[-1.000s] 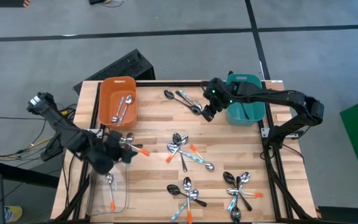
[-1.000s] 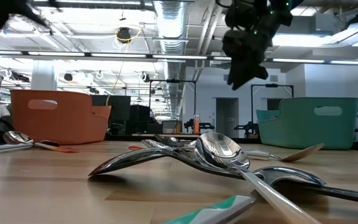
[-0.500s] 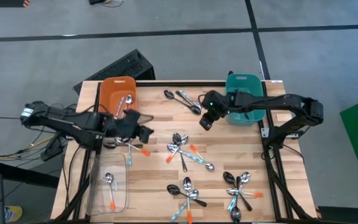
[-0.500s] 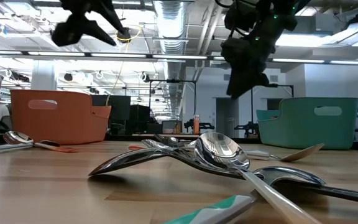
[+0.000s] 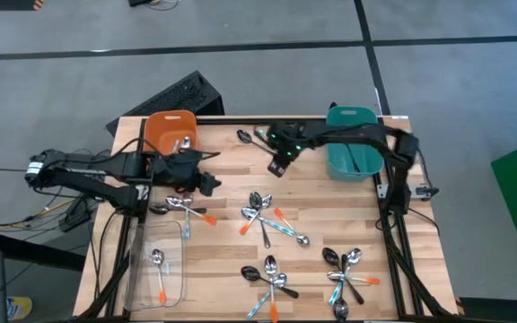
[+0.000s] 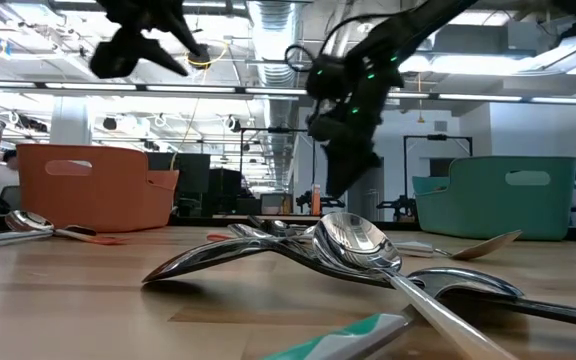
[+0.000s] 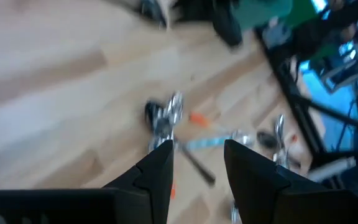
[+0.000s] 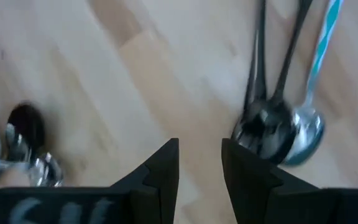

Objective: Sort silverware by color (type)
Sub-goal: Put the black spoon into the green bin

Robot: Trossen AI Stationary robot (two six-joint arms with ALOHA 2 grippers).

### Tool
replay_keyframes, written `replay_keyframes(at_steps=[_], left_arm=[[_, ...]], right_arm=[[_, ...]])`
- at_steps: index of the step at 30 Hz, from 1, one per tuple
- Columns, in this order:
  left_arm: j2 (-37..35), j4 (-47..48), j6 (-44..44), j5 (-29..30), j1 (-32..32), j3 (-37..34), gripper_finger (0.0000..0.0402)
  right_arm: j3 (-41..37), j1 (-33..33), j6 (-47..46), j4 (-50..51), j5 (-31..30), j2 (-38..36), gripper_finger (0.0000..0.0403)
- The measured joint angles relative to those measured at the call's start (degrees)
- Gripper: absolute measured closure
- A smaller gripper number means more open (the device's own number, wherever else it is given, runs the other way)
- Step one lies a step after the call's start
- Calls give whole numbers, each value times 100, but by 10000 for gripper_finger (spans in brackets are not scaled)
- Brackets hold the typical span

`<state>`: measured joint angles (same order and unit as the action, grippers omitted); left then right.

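right gripper (image 5: pixel 279 167) swung away from the teal bin (image 5: pixel 355 152) toward the dark spoons (image 5: pixel 266 139), jaws open, empty; left gripper (image 5: pixel 206 184) open too, next pick likely

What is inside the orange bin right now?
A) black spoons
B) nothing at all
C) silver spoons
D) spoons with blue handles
C: in the high view, the orange bin at the table's back left holds shiny silver spoons, with no black or blue-handled ones showing in it.
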<state>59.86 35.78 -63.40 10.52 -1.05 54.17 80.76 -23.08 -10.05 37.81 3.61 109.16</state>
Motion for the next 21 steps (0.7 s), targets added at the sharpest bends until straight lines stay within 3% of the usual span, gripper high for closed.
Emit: replay_keyframes(at_steps=[7, 12, 21], left_arm=[[7, 737, 442, 215, 68, 0, 271], [7, 752, 1354, -121, 713, 0, 271], [7, 693, 2592, -835, 1987, 0, 271]], right_arm=[[1211, -471, 246, 686, -33, 1051, 261], [1706, -641, 398, 1092, 26, 1559, 263], [1842, -711, 438, 1358, 263, 1935, 288]])
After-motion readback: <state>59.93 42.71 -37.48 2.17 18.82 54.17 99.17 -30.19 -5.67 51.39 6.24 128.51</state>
